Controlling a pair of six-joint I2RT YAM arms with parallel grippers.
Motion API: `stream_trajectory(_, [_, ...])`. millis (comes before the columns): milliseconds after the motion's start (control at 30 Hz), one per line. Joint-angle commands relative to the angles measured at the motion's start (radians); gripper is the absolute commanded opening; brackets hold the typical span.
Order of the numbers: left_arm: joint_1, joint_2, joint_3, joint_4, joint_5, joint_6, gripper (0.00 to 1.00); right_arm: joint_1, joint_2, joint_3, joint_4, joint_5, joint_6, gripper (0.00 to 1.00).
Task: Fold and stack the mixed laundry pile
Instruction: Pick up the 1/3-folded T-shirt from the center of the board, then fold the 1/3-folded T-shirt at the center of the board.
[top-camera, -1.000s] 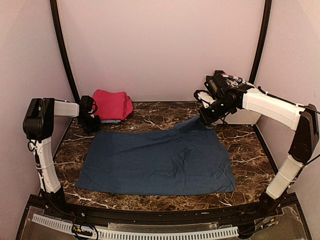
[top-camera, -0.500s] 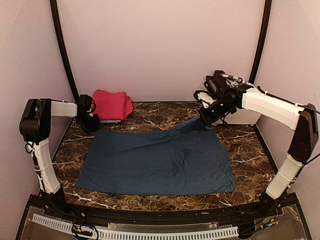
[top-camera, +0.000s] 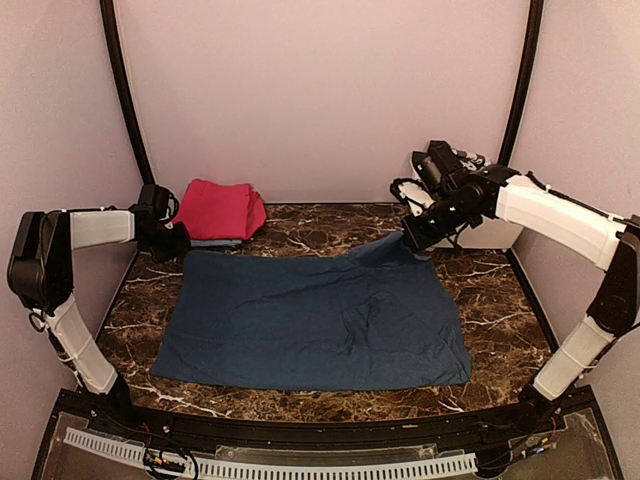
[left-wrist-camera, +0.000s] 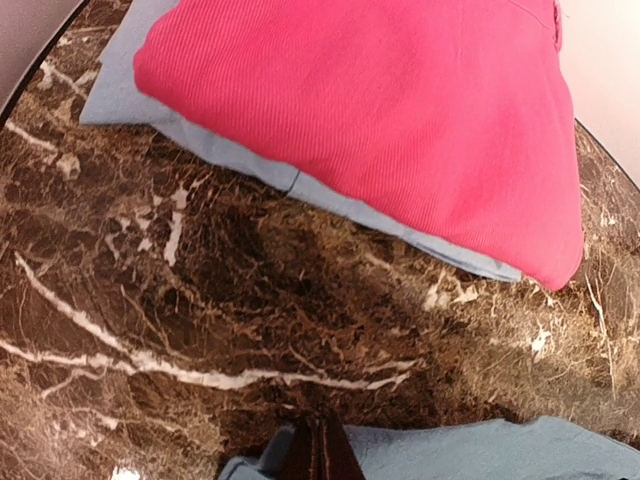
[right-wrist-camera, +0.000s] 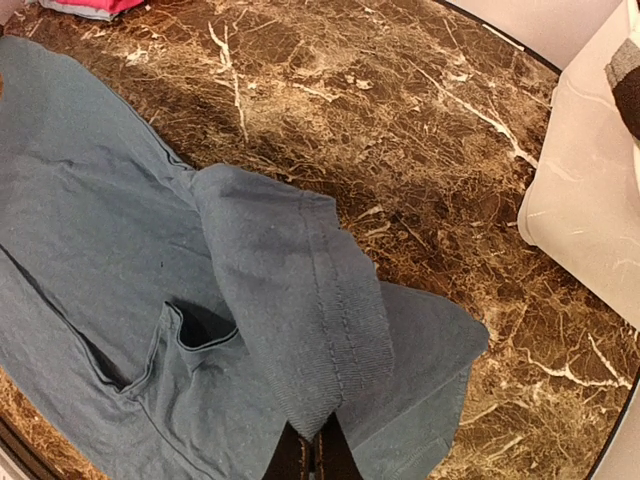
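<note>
At the far-left corner of the worktop (top-camera: 300, 225), the left claw (top-camera: 176, 244) was pinched shut on the far-left corner of the navy sheet (top-camera: 320, 320), with blue cloth bunched on either side of its closed tips in the wrist view. Across the far edge, the right claw (top-camera: 410, 238) was likewise clamped on the sheet's far-right corner, holding that hemmed corner up off the marble in a small peak.

From both claws the sheet ran toward the near edge and lay flat. Its long axis ran left to right, parallel to that edge, so each arm was nearest its own corner. The next fold probably turned on carrying the far edge over to the near one.

Just beyond the left claw, the folded magenta cloth (top-camera: 220, 208) sat on a light-blue piece (left-wrist-camera: 120, 95). The white tub (right-wrist-camera: 590, 200) stood by the far-right corner.

Compared with a second earlier, the left arm had swung outward to the left. It had lifted its corner a little. The right claw had barely moved.
</note>
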Motion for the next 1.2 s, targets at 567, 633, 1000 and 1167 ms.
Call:
stream_trajectory(567, [-0.019, -0.45, -0.295, -0.128, -0.042, -0.081, 0.0, 0.174, -0.273, -0.215, -0.155, -0.016, 0.146, 0.0])
stream_trajectory(633, [-0.02, -0.477, -0.318, -0.137, -0.037, -0.097, 0.0, 0.192, -0.285, -0.235, -0.164, -0.022, 0.16, 0.0])
stream_trajectory(1000, [-0.02, -0.527, -0.418, -0.176, -0.056, -0.163, 0.0, 0.263, -0.237, -0.294, -0.168, -0.08, 0.216, 0.0])
stream_trajectory(1167, [-0.019, -0.513, -0.416, -0.185, -0.068, -0.154, 0.0, 0.265, -0.189, -0.301, -0.194, -0.092, 0.241, 0.0])
